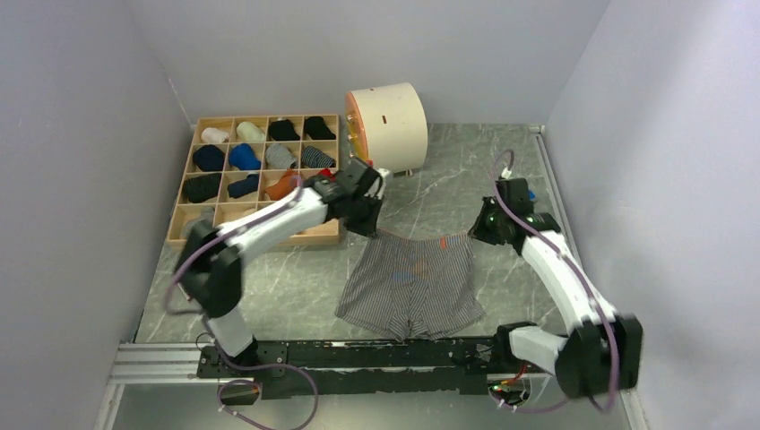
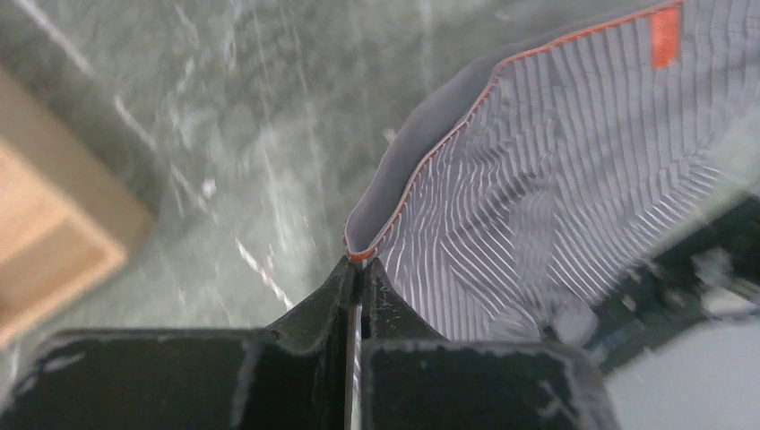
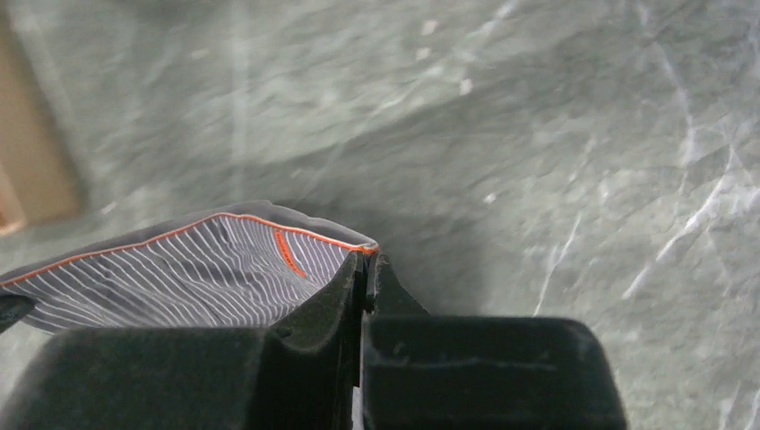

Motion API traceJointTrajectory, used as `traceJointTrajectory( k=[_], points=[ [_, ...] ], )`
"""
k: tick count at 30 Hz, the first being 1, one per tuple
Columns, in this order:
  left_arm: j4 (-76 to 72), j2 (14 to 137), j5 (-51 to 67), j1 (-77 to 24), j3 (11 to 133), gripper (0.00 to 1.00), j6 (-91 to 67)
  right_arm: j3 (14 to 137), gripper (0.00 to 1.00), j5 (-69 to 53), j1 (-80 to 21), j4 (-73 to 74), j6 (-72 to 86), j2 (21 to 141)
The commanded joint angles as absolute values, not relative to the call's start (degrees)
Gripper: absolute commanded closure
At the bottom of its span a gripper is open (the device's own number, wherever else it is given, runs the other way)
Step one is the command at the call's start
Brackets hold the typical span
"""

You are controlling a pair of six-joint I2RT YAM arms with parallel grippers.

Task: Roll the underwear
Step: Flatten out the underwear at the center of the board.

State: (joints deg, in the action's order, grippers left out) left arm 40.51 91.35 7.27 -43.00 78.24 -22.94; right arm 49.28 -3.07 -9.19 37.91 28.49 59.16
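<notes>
Top external: grey striped underwear is spread out mid-table, waistband on the far side. Left gripper and right gripper are each clenched on a waistband corner. No roll started, I'd say, so the whole roll is still to do. Wooden tray far left: its far three rows of cells hold rolled cloth bundles.

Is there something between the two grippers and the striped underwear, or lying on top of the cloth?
Nothing visible does. The left gripper and the right gripper are each shut directly on one waistband corner of the striped underwear, and no other object lies on the cloth.
</notes>
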Motion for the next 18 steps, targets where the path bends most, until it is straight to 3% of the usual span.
traceJointTrajectory(
  k=[1, 8, 12, 16, 18],
  points=[
    [33.7, 105.2, 4.0, -42.0, 87.4, 0.95, -18.7, 49.8, 1.00, 0.3, -4.5, 21.7, 26.0, 72.9],
    [36.8, 121.9, 0.1, -38.5, 101.2, 0.95, -16.7, 57.4, 0.99, -3.5, 2.8, 16.9, 22.4, 90.5],
    [37.6, 126.2, -2.6, -37.1, 105.6, 0.93, -15.4, 63.7, 0.88, -6.0, 4.4, 18.9, 20.6, 98.3],
    [39.0, 127.2, -5.2, -36.7, 107.8, 0.60, -14.2, 69.3, 0.63, -4.7, 4.7, 24.0, 19.7, 99.7],
    [38.2, 125.5, -3.5, -36.7, 106.9, 0.44, -13.7, 68.7, 0.55, -4.6, 4.7, 24.5, 20.3, 97.1]
  ],
)
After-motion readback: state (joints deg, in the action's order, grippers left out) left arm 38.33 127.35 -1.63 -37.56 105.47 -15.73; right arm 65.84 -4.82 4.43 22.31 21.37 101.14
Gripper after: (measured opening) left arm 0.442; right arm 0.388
